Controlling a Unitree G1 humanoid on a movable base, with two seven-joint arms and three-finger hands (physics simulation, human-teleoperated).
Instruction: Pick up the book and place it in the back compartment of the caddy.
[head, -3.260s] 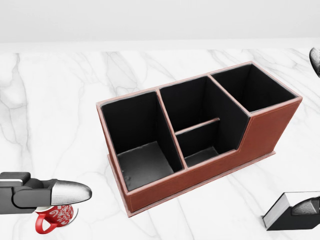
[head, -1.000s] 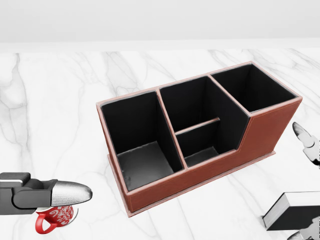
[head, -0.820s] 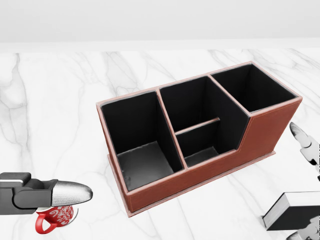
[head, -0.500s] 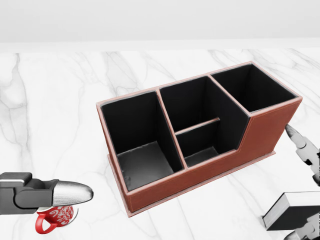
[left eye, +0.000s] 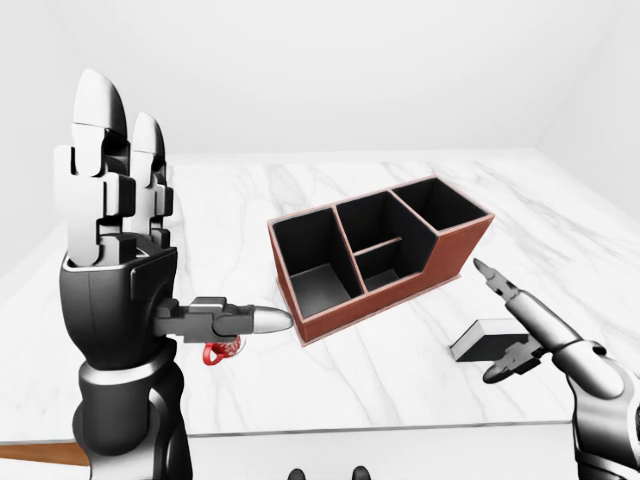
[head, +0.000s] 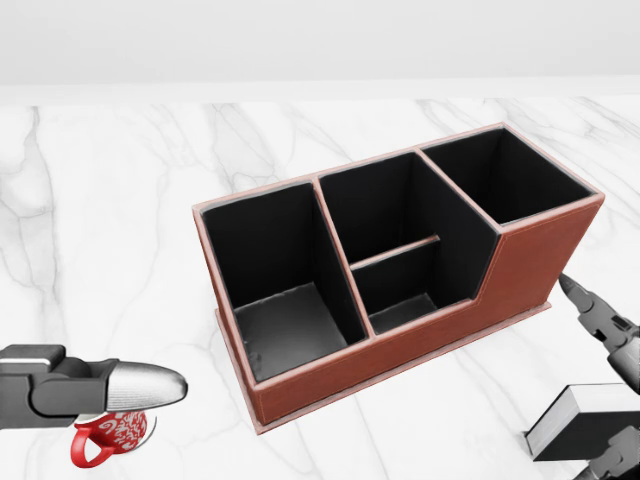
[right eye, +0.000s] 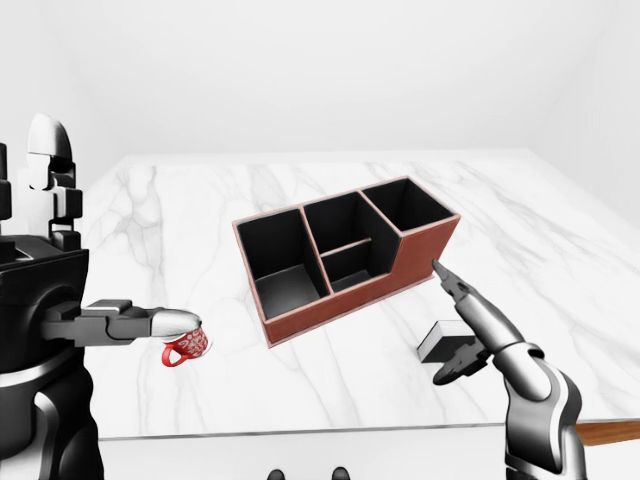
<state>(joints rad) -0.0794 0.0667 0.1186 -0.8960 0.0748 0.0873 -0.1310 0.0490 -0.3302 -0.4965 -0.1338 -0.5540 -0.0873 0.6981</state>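
Head view: caddy (head: 400, 270) seemingly empty

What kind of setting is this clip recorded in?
Probably a simulated desk or counter scene, not a real room: a white marble tabletop against blank pale walls, bearing only a brown leather caddy, a black book and a small red patterned mug.
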